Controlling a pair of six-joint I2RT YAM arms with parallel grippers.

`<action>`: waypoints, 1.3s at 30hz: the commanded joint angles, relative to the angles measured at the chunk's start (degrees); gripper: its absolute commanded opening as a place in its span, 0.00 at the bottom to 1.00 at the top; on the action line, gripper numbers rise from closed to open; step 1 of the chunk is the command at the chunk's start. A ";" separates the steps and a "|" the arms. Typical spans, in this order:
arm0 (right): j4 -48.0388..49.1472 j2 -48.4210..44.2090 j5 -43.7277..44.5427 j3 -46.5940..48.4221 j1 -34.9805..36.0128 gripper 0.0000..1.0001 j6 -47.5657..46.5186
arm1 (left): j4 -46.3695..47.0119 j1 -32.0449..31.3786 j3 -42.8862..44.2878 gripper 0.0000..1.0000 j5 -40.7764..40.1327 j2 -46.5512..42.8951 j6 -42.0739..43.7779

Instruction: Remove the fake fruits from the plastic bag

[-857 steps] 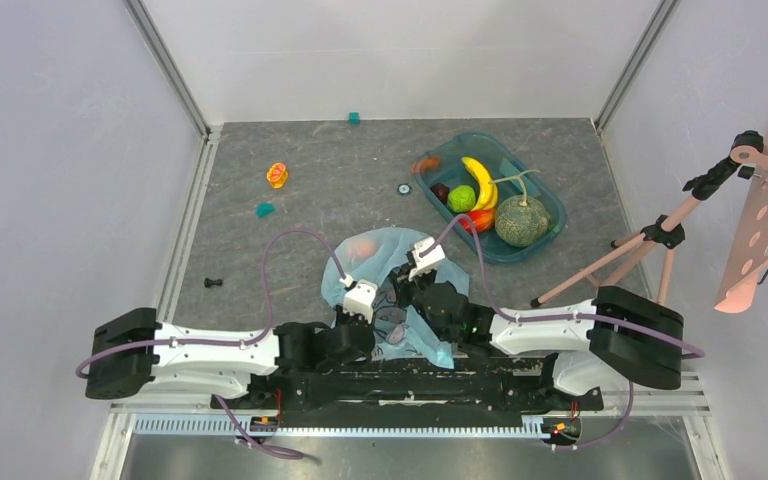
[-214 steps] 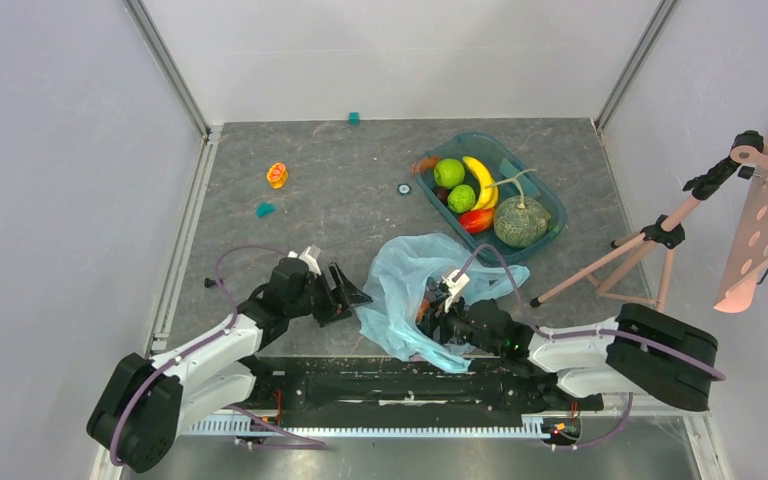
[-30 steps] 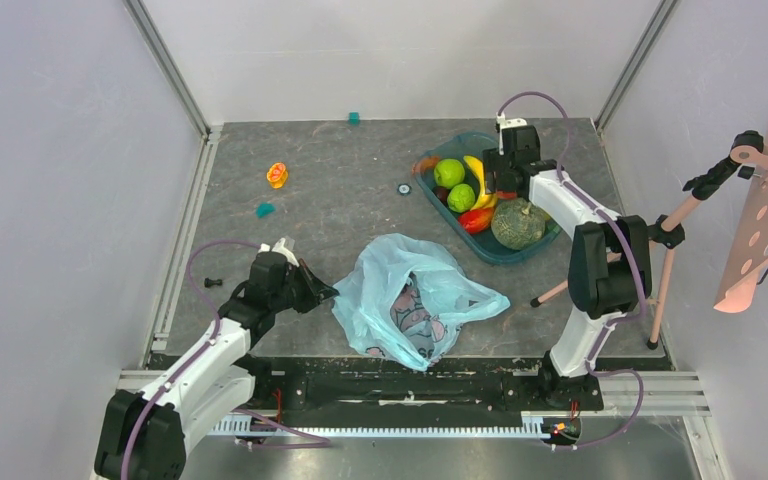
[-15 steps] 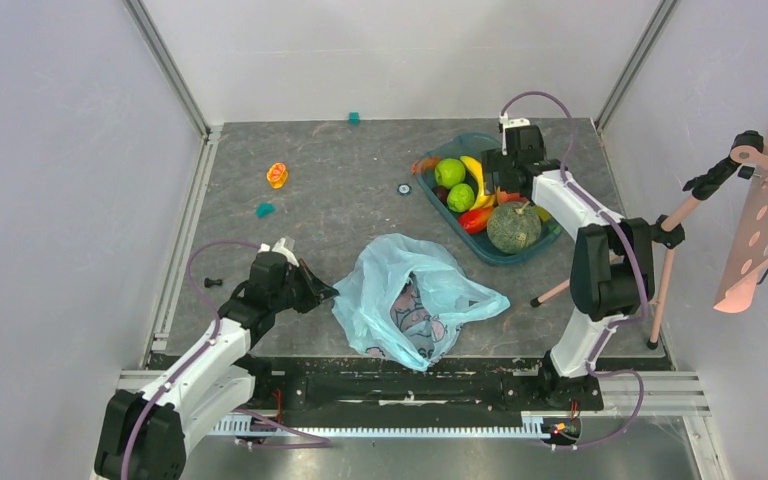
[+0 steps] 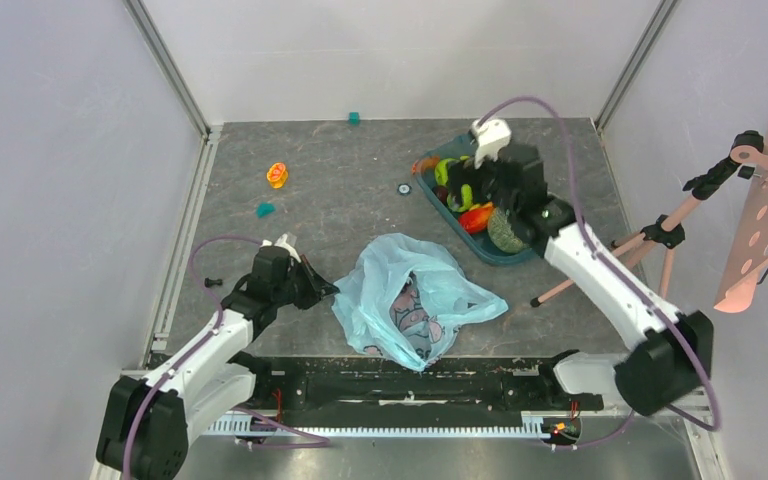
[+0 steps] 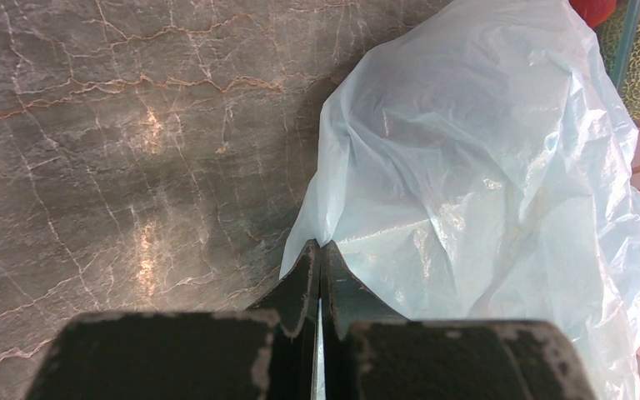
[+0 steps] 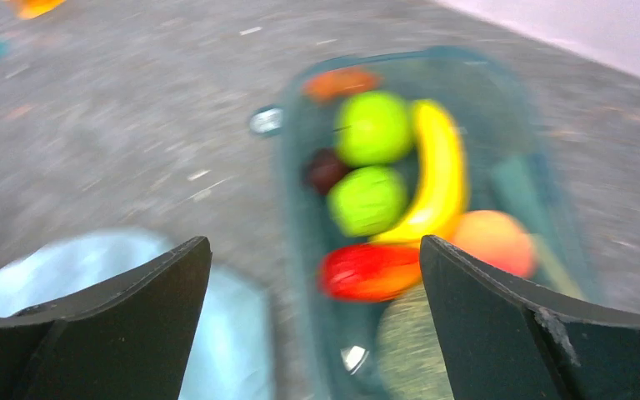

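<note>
From above, the thin, crinkly light-blue plastic bag [image 5: 415, 300] lies on the grey marbled table [image 5: 340, 180] near the arms' bases, with the left gripper [image 5: 318, 291] at its left edge. The right gripper [image 5: 463, 180] hangs over the rigid teal plastic tray [image 5: 505, 258], where the netted grey-green melon [image 5: 505, 233] shows. The left wrist view has the fingers [image 6: 304, 283] pressed together on a fold of the bag's edge. The blurred right wrist view shows the right gripper's jaws spread wide and holding nothing, above the tray, which holds two round green fruits [image 7: 373, 127], a dark purple fruit [image 7: 326, 169], a pinkish-orange peach [image 7: 493, 240], a yellow banana [image 7: 442, 179] and a red mango [image 7: 369, 271].
</note>
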 commanded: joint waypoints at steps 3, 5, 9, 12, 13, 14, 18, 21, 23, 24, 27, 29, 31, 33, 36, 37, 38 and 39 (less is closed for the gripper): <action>10.28 -18.41 -7.72 -22.02 12.21 0.83 10.48 | 2.21 0.25 1.43 0.02 0.99 0.52 2.41; 12.45 -24.14 -10.88 -28.44 14.35 0.65 13.62 | 2.69 0.24 1.33 0.02 1.43 0.74 2.11; 10.48 -31.67 -12.53 -34.27 20.16 0.40 16.59 | 3.06 0.29 1.67 0.02 2.09 1.49 2.34; 7.81 -34.24 -9.70 -36.39 24.73 0.37 18.52 | 2.59 0.24 2.01 0.02 2.02 1.65 3.12; 7.47 -34.42 -8.55 -37.20 26.40 0.34 19.18 | 2.49 0.24 2.01 0.02 2.03 1.70 3.16; 7.51 -34.46 -7.30 -38.17 28.05 0.33 19.71 | 2.49 0.27 1.95 0.02 2.01 1.63 3.14; 7.83 -30.03 3.45 -39.85 37.61 0.28 22.83 | 2.57 0.29 1.81 0.02 1.92 1.29 2.85; 7.00 -22.73 11.93 -36.44 46.84 0.27 24.81 | 2.16 0.28 2.18 0.02 2.01 1.41 3.03; 7.30 -17.34 15.23 -32.46 52.63 0.26 25.73 | 1.92 0.26 2.19 0.02 1.90 1.35 3.13; 7.37 -14.17 16.79 -29.78 55.81 0.26 25.54 | 1.93 0.29 2.07 0.02 1.75 1.29 3.14; 6.84 -4.65 19.77 -19.36 63.59 0.26 23.76 | 2.29 0.26 1.74 0.02 1.78 1.57 2.96; 7.17 0.89 19.86 -13.85 66.03 0.27 22.88 | 2.56 0.31 1.33 0.02 1.95 1.63 2.75; 9.32 4.76 19.17 -10.90 66.93 0.27 23.08 | 2.75 0.25 0.94 0.02 1.92 1.23 2.52; 13.83 6.36 16.60 -11.07 66.92 0.26 22.97 | 2.74 0.25 0.47 0.02 1.88 0.76 2.33; 19.07 7.48 16.90 -11.58 66.92 0.26 22.73 | 2.77 0.29 -0.07 0.02 1.79 0.13 2.17; 19.30 7.81 17.67 -11.36 66.92 0.26 22.49 | 2.74 0.29 -0.19 0.02 1.82 0.09 2.15; 18.91 8.02 18.37 -11.01 66.93 0.26 22.31 | 2.75 0.26 -0.25 0.02 1.83 0.04 2.10; 18.28 8.04 18.89 -10.76 66.94 0.26 22.28 | 2.75 0.28 -0.26 0.02 1.96 0.04 2.16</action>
